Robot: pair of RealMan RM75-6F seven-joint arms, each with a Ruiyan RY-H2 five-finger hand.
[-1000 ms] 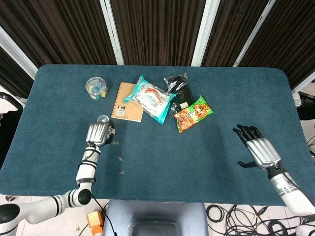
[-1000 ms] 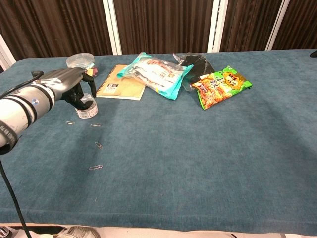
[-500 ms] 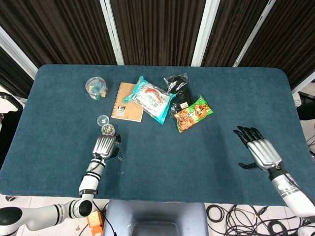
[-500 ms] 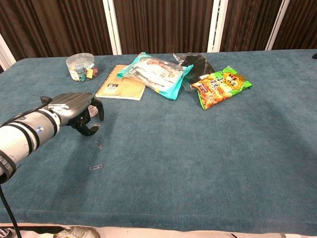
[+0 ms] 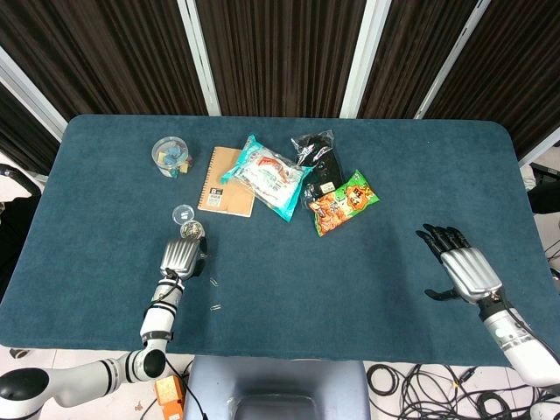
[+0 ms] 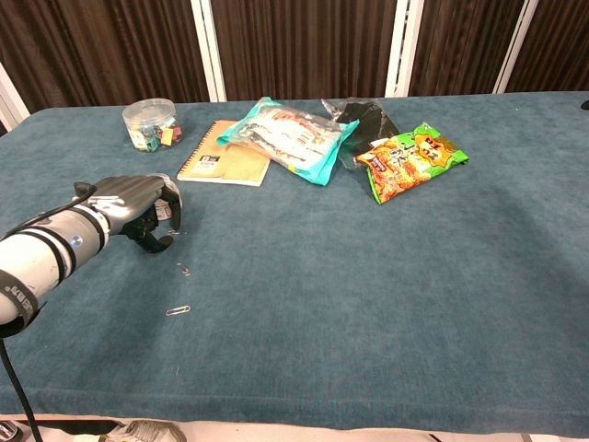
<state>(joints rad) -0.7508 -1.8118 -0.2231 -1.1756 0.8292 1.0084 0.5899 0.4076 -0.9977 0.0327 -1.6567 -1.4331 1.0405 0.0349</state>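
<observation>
A: Head view. Left hand [image 5: 182, 257] hovers low over the blue worktop [image 5: 367, 289], knuckles up, fingers curled down, nothing held between them. Just ahead of the fingertips stands a small clear jar of paper clips [image 5: 192, 231]; whether they touch it I cannot tell from here. The jar's round lid [image 5: 183, 213] lies beside it, further from the robot.

B: Loose items near it?

A: Paper clips [image 5: 214, 283] scattered on the worktop to the right of the left hand. Right hand [image 5: 459, 267] lies well apart, near the right edge, palm down, fingers spread, holding nothing.

B: Back of the worktop?

A: A tub of coloured clips [image 5: 171, 154], a brown notebook [image 5: 227, 181], a teal packet [image 5: 267, 175] overlapping the notebook's edge, a black pouch [image 5: 318, 157], a green snack bag [image 5: 342, 201].

B: Chest view?

A: Left hand [image 6: 138, 203] shows at the left, fingers [image 6: 172, 208] hooked downward in front of the jar, which is mostly hidden behind them. Two paper clips [image 6: 179, 311] lie on the worktop nearer the camera. Tub [image 6: 150, 123], notebook [image 6: 226, 157], teal packet [image 6: 290, 133] and snack bag [image 6: 414, 158] sit at the back. Right hand is out of this view.
</observation>
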